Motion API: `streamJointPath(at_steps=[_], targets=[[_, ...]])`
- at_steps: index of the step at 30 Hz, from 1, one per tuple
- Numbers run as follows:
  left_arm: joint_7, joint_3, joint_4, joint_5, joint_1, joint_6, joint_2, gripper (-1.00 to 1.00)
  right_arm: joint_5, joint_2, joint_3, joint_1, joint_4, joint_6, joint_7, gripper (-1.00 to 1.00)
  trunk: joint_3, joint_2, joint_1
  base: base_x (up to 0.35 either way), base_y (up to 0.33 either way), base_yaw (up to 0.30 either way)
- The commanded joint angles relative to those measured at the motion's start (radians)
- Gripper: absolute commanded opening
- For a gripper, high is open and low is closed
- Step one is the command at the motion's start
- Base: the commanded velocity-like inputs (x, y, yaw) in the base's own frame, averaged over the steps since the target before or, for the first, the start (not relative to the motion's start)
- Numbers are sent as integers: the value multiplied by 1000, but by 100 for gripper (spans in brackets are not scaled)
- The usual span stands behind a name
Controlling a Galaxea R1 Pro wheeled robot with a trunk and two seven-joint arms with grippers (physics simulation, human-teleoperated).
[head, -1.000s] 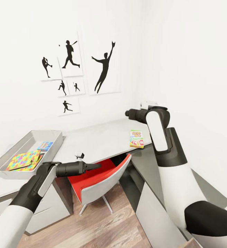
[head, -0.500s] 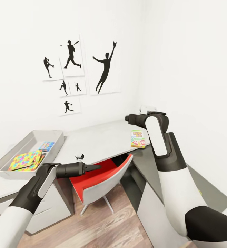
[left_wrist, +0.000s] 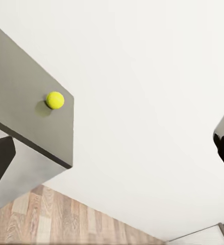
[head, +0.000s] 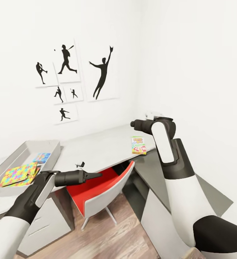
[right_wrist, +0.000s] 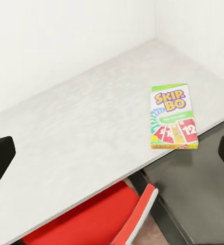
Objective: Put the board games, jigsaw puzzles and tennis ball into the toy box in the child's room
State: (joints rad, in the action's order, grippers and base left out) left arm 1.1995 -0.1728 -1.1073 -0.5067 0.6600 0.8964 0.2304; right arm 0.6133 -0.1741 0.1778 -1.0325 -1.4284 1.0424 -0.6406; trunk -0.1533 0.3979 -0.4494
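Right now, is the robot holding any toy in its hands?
No. The left gripper and the right gripper hold nothing. The Skip-Bo game lies on the table, untouched.

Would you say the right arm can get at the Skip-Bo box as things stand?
Probably yes: the Skip-Bo box lies flat on the bare table near its edge, ahead of the right claw, nothing between them.

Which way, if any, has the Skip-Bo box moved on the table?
No. The Skip-Bo box still lies by the table's front edge; only the camera turned.

tennis ball (left_wrist: 54,100) | on grey table (left_wrist: 20,102) surface near its corner | wood floor (left_wrist: 50,224) below
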Motion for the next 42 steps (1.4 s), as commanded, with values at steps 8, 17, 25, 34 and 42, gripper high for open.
streamJointPath(at_steps=[8, 17, 25, 34, 42], targets=[[0, -2, 0, -6, -6, 4, 4, 100, 9, 0, 0, -1, 3, 2, -11, 100, 7, 2, -1, -8, 45, -208], [0, -2, 0, -6, -7, 4, 9, 100, 9, 0, 0, -1, 4, 2, -9, 100, 18, 2, -1, -182, 105, -209], [0, -1, 0, -6, -15, 4, 9, 100, 9, 0, 0, 0, 6, 1, -7, 100, 28, 2, -1, -187, 165, -209], [-1, 0, 0, -6, -20, -2, 9, 100, 9, 0, -1, 2, 6, 2, -7, 100, 39, 2, -1, -90, 101, -209], [0, -1, 0, -6, -21, -9, 9, 100, 10, 0, -2, 14, 6, 2, -7, 100, 49, 2, -1, -20, 171, -209]])
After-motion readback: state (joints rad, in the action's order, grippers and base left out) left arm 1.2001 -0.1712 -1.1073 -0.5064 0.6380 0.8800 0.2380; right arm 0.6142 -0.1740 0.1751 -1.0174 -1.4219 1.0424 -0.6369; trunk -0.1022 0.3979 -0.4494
